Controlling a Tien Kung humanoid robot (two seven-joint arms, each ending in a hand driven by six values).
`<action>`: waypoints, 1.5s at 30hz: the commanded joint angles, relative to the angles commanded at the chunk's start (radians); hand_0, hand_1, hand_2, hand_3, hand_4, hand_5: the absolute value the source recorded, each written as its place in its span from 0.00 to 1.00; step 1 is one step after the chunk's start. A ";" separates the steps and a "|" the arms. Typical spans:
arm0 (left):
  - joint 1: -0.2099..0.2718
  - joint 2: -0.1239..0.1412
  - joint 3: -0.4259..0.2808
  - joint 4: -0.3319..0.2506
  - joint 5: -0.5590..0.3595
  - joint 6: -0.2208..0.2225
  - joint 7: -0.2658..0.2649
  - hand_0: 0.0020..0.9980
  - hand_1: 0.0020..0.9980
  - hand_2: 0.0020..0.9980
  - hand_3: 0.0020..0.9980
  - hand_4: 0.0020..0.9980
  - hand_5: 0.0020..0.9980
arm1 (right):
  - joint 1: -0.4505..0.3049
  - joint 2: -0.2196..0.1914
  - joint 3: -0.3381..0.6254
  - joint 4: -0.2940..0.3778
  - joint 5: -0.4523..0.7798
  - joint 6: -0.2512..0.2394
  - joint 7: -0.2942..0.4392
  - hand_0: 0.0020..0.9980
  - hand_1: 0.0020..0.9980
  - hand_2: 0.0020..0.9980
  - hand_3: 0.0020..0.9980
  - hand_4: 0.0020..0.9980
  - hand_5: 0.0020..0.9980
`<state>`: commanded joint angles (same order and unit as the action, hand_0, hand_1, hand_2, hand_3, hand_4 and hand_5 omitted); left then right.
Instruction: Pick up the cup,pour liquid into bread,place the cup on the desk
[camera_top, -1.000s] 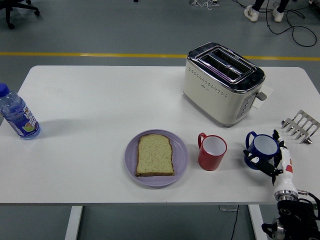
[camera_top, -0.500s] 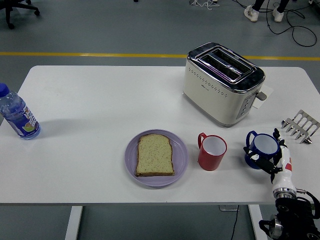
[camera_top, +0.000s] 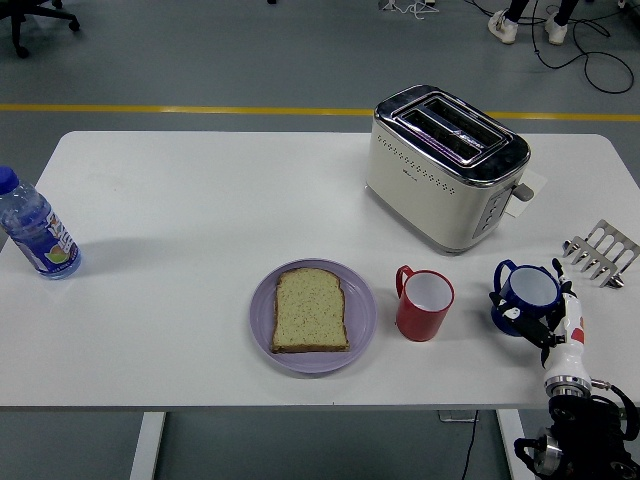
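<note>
A blue cup (camera_top: 528, 291) with one handle stands near the table's right front corner. My right hand (camera_top: 540, 322) comes up from the lower right corner, its black fingers curled around the cup's near side. A slice of bread (camera_top: 310, 309) lies on a purple plate (camera_top: 362, 310) at the front middle. A red cup (camera_top: 425, 304) stands between the plate and the blue cup, its handle to the left. My left arm is out of view.
A cream toaster (camera_top: 446, 166) stands behind the cups. A metal toast rack (camera_top: 600, 253) sits at the right edge, just behind my hand. A water bottle (camera_top: 36, 229) stands at the far left edge.
My right hand has shifted slightly to the right against the blue cup. The cup has nudged a little to the right.
</note>
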<state>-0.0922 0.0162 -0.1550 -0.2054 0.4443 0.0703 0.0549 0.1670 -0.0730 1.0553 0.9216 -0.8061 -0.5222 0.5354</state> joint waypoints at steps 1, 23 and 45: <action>0.000 0.000 0.000 0.000 0.000 0.000 0.000 0.64 0.65 0.66 0.57 0.33 0.86 | 0.000 0.000 -0.001 -0.001 0.002 -0.001 0.002 0.72 0.63 0.78 0.99 0.96 0.07; 0.007 -0.002 0.011 0.001 -0.005 0.000 0.000 0.64 0.65 0.66 0.56 0.33 0.86 | -0.013 -0.002 0.007 0.009 0.054 -0.006 0.051 0.44 0.44 0.56 0.84 0.91 0.06; 0.004 -0.002 0.000 0.000 0.001 0.000 0.000 0.64 0.65 0.66 0.56 0.32 0.85 | -0.019 -0.020 0.048 0.159 0.000 -0.014 0.037 0.30 0.35 0.53 0.57 0.87 0.03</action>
<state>-0.0886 0.0146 -0.1550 -0.2049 0.4451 0.0705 0.0549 0.1481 -0.0927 1.1029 1.0810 -0.8060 -0.5360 0.5724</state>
